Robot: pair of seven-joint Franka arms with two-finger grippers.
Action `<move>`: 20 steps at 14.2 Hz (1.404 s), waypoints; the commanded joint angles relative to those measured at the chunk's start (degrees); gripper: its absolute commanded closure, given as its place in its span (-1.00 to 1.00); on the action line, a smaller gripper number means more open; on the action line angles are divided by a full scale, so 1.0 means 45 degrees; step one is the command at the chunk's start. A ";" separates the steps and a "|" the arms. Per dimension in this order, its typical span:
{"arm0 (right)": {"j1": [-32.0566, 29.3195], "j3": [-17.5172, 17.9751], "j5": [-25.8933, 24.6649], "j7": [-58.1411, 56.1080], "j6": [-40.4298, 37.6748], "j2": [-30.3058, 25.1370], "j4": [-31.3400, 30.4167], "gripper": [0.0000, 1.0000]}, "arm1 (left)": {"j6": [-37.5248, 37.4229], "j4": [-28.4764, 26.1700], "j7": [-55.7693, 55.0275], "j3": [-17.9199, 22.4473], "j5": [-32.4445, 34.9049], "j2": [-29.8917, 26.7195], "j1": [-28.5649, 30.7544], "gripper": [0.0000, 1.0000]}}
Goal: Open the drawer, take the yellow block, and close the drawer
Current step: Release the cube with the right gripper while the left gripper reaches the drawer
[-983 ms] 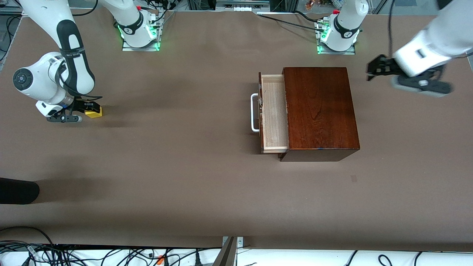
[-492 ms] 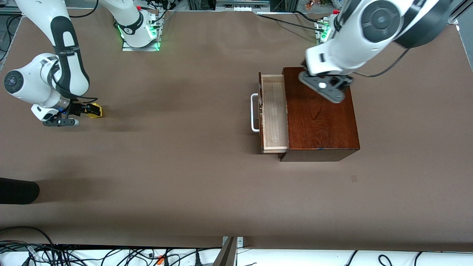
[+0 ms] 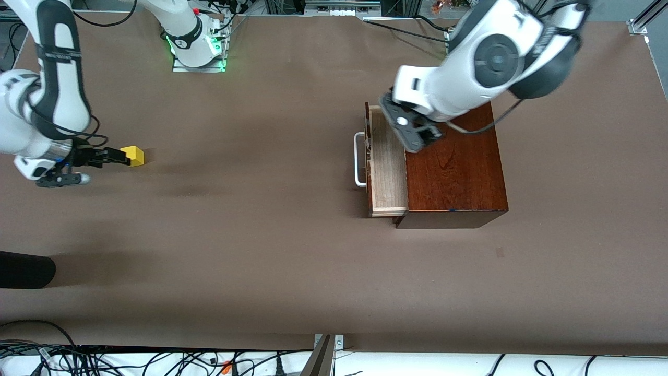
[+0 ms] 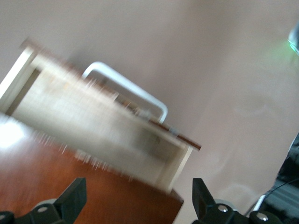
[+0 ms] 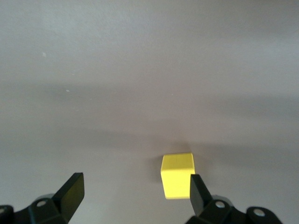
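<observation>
Yellow block is sitting on the brown table at the middle left of the front frame, toward the right arm's end and well apart from the mahogany box. Right gripper is standing with its jaws spread and nothing between them, its fingertips just beside the block; in the right wrist view the block is lying against one finger, in line with the gap.

Drawer is standing pulled out of the box at centre right of the front frame, its pale wood tray bare and its white handle facing the right arm's end.

Left gripper is hanging over the drawer's inner edge. In the left wrist view its fingers are standing wide apart, grasping nothing, with the drawer below.
</observation>
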 commanded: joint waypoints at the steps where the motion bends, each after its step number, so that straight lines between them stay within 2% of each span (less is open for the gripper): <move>1: 0.0029 -0.0079 -0.0769 0.1250 -0.2352 -0.0053 0.1884 -1.00 | 0.1131 0.0327 0.2686 0.0103 -0.0014 0.0859 -0.0766 -1.00; 3: 0.0048 -0.0138 -0.1063 0.1624 -0.3294 -0.0053 0.2706 -1.00 | 0.2402 0.0287 0.5164 0.0103 0.0162 0.1600 -0.1079 -1.00; 5: 0.0067 -0.0138 -0.1316 0.2169 -0.4346 -0.0053 0.3507 -1.00 | 0.3282 0.0248 0.6384 0.0123 0.0549 0.2226 -0.1449 -1.00; 8: 0.0048 -0.0177 -0.1650 0.2270 -0.5424 -0.0073 0.4426 -1.00 | 0.4065 0.0248 0.5882 0.0161 0.2500 0.2987 -0.2621 -1.00; 12: 0.0107 -0.0255 -0.1904 0.3225 -0.6615 -0.0169 0.5305 -1.00 | 0.4906 0.0248 0.4555 0.0142 0.4650 0.4023 -0.3072 -1.00; 16: 0.0302 -0.0178 -0.2040 0.4395 -0.7047 -0.0462 0.5464 -1.00 | 0.4946 0.0248 0.3634 0.0142 0.6116 0.4552 -0.3326 -1.00; 18: 0.0225 0.0424 -0.2371 0.5292 -0.7086 -0.0929 0.5444 -1.00 | 0.4946 0.0267 0.3614 0.0181 0.6701 0.4689 -0.3346 -1.00; 20: -0.0533 0.2021 -0.3092 0.6327 -0.7281 -0.1555 0.5444 -1.00 | 0.4791 0.0248 0.3594 0.0220 0.6900 0.4709 -0.3307 -1.00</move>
